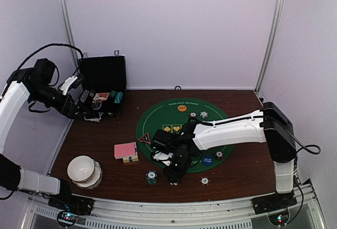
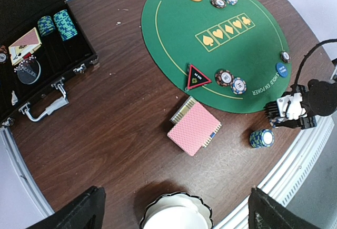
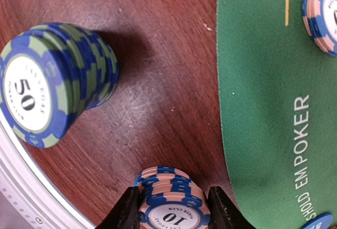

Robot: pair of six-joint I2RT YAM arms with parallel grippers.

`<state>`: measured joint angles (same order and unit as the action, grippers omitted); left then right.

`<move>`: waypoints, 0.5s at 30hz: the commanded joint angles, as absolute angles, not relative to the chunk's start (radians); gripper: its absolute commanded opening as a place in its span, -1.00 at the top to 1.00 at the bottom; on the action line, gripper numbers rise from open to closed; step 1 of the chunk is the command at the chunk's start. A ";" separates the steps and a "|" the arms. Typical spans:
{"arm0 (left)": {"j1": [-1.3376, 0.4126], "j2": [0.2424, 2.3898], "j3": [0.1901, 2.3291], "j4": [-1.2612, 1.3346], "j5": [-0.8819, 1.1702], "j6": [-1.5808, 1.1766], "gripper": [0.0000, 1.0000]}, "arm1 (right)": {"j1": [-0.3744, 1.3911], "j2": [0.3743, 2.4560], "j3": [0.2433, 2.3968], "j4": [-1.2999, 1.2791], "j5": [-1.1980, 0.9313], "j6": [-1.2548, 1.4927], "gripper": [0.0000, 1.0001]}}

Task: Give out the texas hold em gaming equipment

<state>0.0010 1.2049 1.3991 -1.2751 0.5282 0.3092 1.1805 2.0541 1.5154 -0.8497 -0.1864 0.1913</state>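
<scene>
Right wrist view: the right end effector (image 3: 172,213) pinches a short pink-and-blue striped "10" poker chip stack (image 3: 169,193) on the brown wooden counter (image 3: 158,45) by its near edge, beside a taller blue-green "50" chip stack (image 3: 52,81); the left end effector (image 2: 175,191) is spread.

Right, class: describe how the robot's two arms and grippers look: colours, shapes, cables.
The left arm and right arm have smooth white links and black joints; a black cable loops off each. The left gripper's fingers and right gripper's fingers are black.
</scene>
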 commanded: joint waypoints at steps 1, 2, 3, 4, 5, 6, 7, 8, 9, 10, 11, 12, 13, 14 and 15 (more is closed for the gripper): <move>0.008 1.196 1.427 -1.272 0.542 0.323 -0.95 | 1.187 2.034 1.536 -0.874 -0.193 0.196 0.46; 0.008 1.196 1.428 -1.272 0.542 0.324 -0.95 | 1.187 2.030 1.536 -0.874 -0.195 0.197 0.53; 0.008 1.196 1.428 -1.272 0.542 0.323 -0.95 | 1.187 2.027 1.539 -0.879 -0.200 0.199 0.58; 0.008 1.198 1.429 -1.272 0.542 0.322 -0.95 | 1.187 2.025 1.544 -0.884 -0.203 0.200 0.61; 0.008 1.198 1.431 -1.272 0.541 0.324 -0.95 | 1.187 2.021 1.548 -0.887 -0.205 0.201 0.63; 0.008 1.197 1.432 -1.272 0.541 0.323 -0.95 | 1.187 2.016 1.551 -0.892 -0.205 0.202 0.66; 0.008 1.197 1.433 -1.272 0.541 0.323 -0.95 | 1.187 2.011 1.557 -0.896 -0.204 0.202 0.69; 0.008 1.197 1.432 -1.273 0.542 0.323 -0.95 | 1.187 2.006 1.562 -0.900 -0.202 0.202 0.71; 0.008 1.196 1.431 -1.272 0.542 0.323 -0.95 | 1.187 2.001 1.567 -0.906 -0.198 0.202 0.74; 0.008 1.196 1.429 -1.273 0.541 0.323 -0.95 | 1.186 1.995 1.573 -0.911 -0.193 0.201 0.75; 0.008 1.195 1.428 -1.272 0.541 0.324 -0.95 | 1.185 1.989 1.577 -0.918 -0.187 0.201 0.77; 0.008 1.194 1.427 -1.273 0.539 0.324 -0.95 | 1.182 1.983 1.583 -0.922 -0.181 0.200 0.79; 0.008 1.192 1.427 -1.272 0.537 0.325 -0.95 | 1.180 1.976 1.586 -0.925 -0.181 0.200 0.80; 0.008 1.191 1.427 -1.272 0.537 0.325 -0.95 | 1.175 1.970 1.589 -0.928 -0.180 0.201 0.81; 0.008 1.191 1.426 -1.272 0.537 0.325 -0.95 | 1.172 1.964 1.592 -0.931 -0.179 0.201 0.82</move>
<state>0.0010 1.2049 1.4014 -1.2778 0.5278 0.3092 1.1805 2.0396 1.5532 -0.9009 -0.1959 0.1905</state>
